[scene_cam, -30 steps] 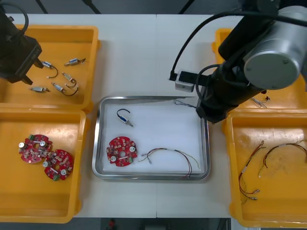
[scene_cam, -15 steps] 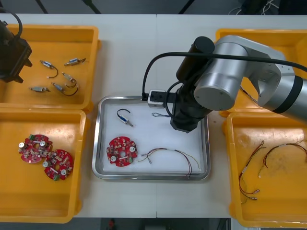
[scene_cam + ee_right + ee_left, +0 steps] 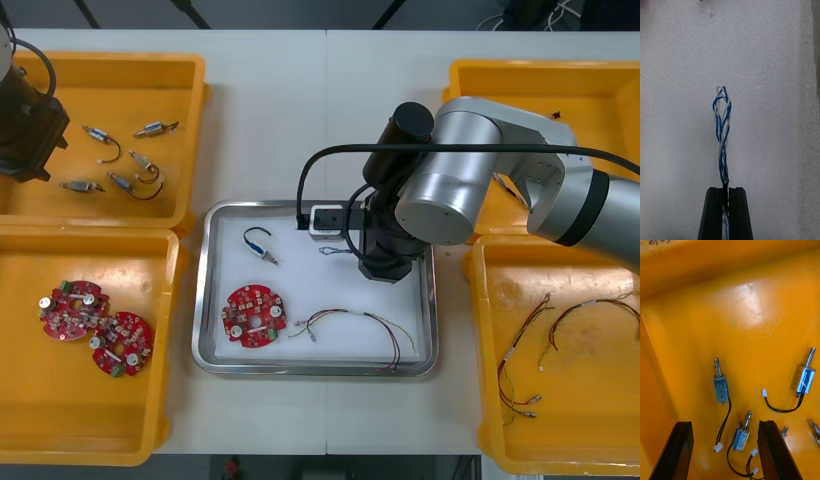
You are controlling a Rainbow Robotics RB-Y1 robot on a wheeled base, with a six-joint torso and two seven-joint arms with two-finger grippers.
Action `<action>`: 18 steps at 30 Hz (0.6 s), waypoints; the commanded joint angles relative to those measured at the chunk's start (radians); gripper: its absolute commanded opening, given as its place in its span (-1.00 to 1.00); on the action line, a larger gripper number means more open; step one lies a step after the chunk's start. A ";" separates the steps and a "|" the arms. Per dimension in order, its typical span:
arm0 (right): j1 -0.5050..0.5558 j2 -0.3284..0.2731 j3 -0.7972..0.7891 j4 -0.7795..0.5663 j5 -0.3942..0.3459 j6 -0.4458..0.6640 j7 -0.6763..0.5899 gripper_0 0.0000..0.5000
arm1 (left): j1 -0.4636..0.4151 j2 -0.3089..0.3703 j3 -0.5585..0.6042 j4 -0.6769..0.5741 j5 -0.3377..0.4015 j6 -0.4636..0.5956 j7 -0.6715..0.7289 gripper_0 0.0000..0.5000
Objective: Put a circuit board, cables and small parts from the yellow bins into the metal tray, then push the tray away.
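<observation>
Right gripper (image 3: 725, 189) is clamped on the twisted blue and white cable (image 3: 722, 127), fingers pinched with just the wire between them. The cable's loop sticks straight out past the fingertips over the white inside of the metal tray (image 3: 203, 290); can't tell if it's touching down. In the front view that arm sits around 2 o'clock in the tray, wrist just inside the 3 o'clock rim, cable poking toward 9 o'clock.

Already in the tray: a round red circuit board (image 3: 254, 316) at 8 o'clock, a small metal part (image 3: 262, 245) with a black lead at 10 o'clock, and a red and yellow cable (image 3: 360, 325) down at 5 o'clock. The middle is bare white.

Left gripper (image 3: 724, 423) hangs with its fingers apart over the far-left yellow bin (image 3: 120, 70), loose metal parts (image 3: 720, 384) lying below it. As for writing, there are dark marks (image 3: 657, 242) on that bin's wall, cut off and unreadable.

Room-wise, the tray is boxed in sideways. Its 9 o'clock rim is just beside the near-left yellow bin (image 3: 30, 420), which holds the other boards (image 3: 70, 308). Its 3 o'clock rim is just beside the near-right yellow bin (image 3: 490, 400). At 12 o'clock the table (image 3: 320, 120) runs open between the far bins.
</observation>
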State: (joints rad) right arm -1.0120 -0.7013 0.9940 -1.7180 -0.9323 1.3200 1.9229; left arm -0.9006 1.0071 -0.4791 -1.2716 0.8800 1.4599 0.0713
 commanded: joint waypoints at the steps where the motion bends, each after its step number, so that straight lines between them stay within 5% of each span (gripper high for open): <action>1: -0.042 0.017 0.009 0.001 0.009 -0.008 0.051 -0.15 | -0.047 -0.002 -0.001 0.058 -0.010 -0.047 -0.061 1.00; 2: -0.042 0.017 0.009 0.003 0.009 -0.008 0.053 0.03 | -0.046 -0.005 -0.003 0.064 -0.009 -0.053 -0.062 1.00; 4: -0.042 0.014 0.009 0.003 0.012 -0.008 0.054 0.70 | -0.047 -0.009 -0.019 0.081 -0.003 -0.075 -0.065 1.00; 6: -0.042 0.009 0.005 0.003 0.010 -0.007 0.053 1.00 | -0.047 -0.009 -0.039 0.081 0.002 -0.084 -0.065 1.00; 18: -0.037 -0.015 -0.190 -0.035 -0.068 0.173 0.044 1.00 | -0.043 -0.021 -0.139 0.097 0.051 -0.167 -0.067 1.00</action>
State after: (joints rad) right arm -1.0163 -0.7010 0.9025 -1.7149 -0.9739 1.4539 1.9575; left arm -0.9007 0.9974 -0.6062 -1.1864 0.9253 1.3059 0.0709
